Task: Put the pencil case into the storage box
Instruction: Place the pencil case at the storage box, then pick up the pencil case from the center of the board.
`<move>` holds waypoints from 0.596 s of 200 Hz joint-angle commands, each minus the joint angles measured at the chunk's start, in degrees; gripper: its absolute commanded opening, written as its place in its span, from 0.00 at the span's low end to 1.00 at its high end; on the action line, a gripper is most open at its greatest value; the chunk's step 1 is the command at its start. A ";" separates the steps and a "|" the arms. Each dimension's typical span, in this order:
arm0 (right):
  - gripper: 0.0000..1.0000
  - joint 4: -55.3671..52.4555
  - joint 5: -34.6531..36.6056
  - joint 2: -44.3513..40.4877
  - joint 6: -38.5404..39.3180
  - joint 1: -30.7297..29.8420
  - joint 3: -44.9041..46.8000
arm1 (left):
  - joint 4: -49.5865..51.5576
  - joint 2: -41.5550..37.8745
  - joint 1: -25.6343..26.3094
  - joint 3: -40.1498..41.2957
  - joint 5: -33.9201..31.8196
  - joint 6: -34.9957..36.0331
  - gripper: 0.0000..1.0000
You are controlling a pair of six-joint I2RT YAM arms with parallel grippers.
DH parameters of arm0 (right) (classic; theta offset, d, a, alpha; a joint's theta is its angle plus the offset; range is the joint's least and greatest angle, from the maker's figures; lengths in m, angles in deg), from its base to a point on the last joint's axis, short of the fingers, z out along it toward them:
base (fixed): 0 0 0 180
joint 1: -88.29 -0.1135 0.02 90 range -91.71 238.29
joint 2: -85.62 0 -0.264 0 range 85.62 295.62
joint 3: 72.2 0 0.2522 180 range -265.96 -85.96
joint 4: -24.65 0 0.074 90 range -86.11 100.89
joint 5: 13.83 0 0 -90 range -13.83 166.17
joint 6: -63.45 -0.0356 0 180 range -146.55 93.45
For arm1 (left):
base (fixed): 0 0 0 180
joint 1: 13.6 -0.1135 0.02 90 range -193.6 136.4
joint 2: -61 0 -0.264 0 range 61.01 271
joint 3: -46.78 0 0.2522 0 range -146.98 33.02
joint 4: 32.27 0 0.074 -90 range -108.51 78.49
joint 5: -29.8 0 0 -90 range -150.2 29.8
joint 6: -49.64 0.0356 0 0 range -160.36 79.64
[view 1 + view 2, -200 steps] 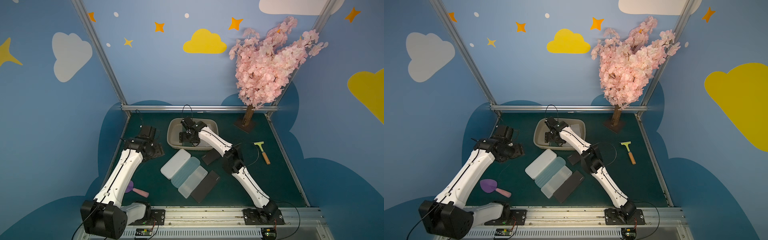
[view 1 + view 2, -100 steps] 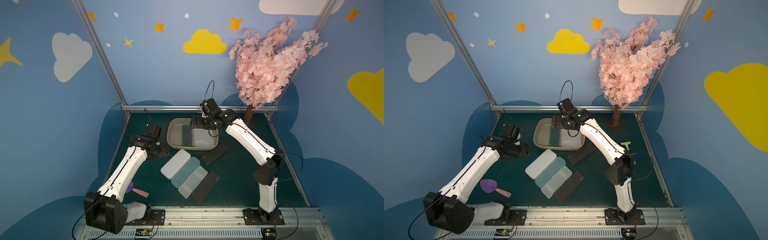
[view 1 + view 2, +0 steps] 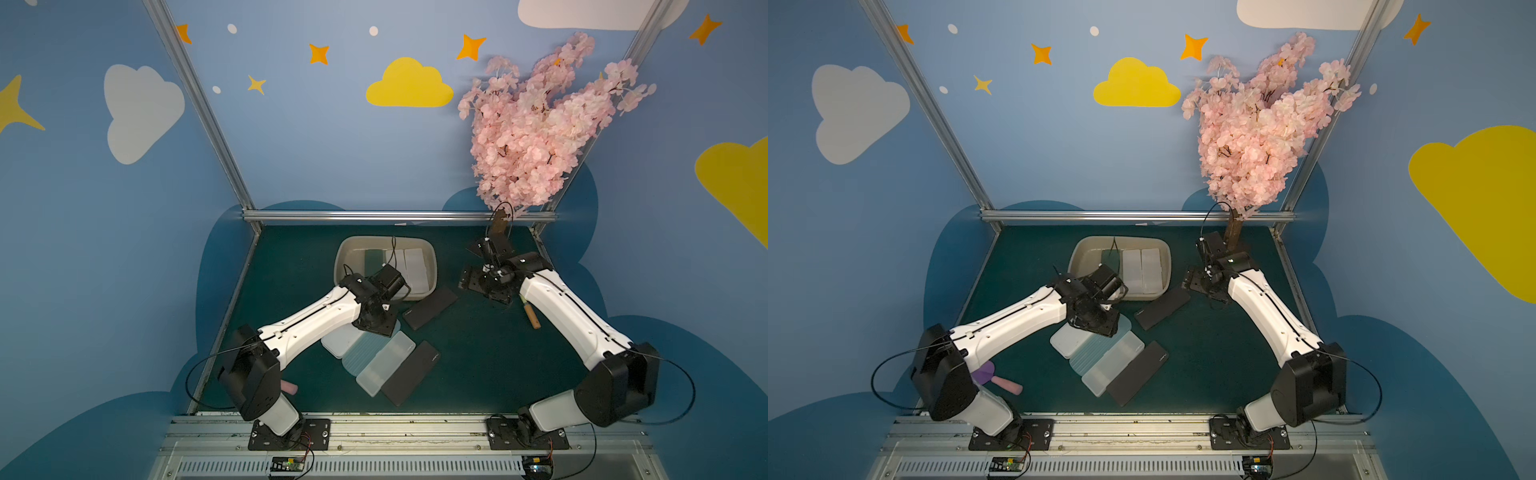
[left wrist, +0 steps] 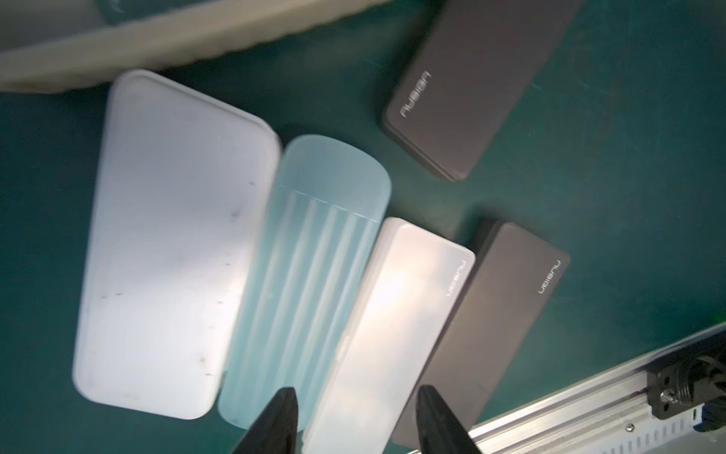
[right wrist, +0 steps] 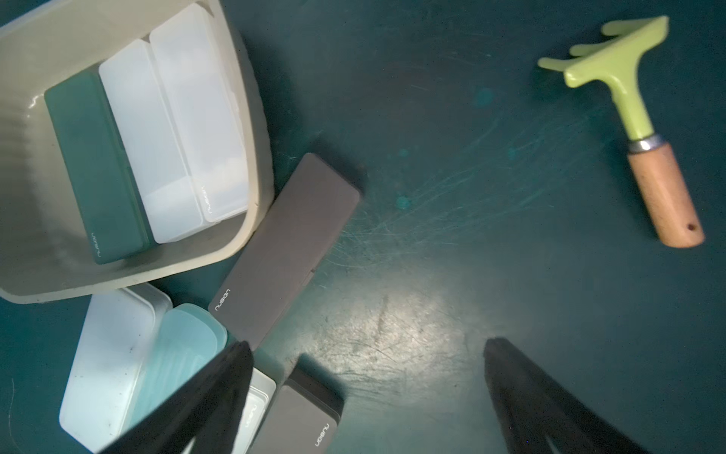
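Observation:
The beige storage box (image 3: 341, 255) (image 3: 1076, 257) sits at the back middle of the green table, holding a dark green pencil case (image 5: 94, 169) and two frosted ones (image 5: 176, 133). In front of it lie side by side a wide white case (image 4: 169, 243), a ribbed light-blue case (image 4: 310, 251), a narrow frosted case (image 4: 396, 310) and a dark grey case (image 4: 506, 310). Another dark grey case (image 3: 430, 307) lies against the box's near right corner. My left gripper (image 4: 357, 389) (image 3: 376, 326) hovers over this row, jaws apart astride the frosted case. My right gripper (image 5: 365, 346) (image 3: 484, 282) hangs wide open right of the box, holding nothing.
A green rake with a wooden handle (image 5: 644, 137) lies on the table's right side, partly under the right arm. A purple scoop with a pink handle (image 3: 988, 372) lies at the front left. A pink blossom tree (image 3: 540, 124) stands at the back right corner. An aluminium rail (image 4: 550, 405) runs along the front.
The right arm has lifted out of the storage box and swung right. The left arm has come from the left side over the row of cases, and its jaws have narrowed.

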 commanded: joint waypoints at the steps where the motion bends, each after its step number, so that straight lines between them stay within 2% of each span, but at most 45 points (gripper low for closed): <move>1: 0.97 -2.24 -1.14 -4.86 0.93 2.08 1.90 | 0.05 3.26 4.21 -2.31 1.78 -4.03 0.55; 60: 0.98 -5.42 -1.48 -13.46 2.31 5.76 6.45 | -2.97 11.22 13.36 -2.98 2.09 -10.49 0.75; 86: 0.98 -6.26 -1.36 -16.61 2.22 6.25 7.97 | -4.34 13.47 15.38 -2.44 0.95 -11.90 0.78; 119: 0.98 -7.00 -1.22 -20.64 2.30 7.09 9.46 | -4.28 14.74 15.43 -2.17 -2.56 -11.46 0.79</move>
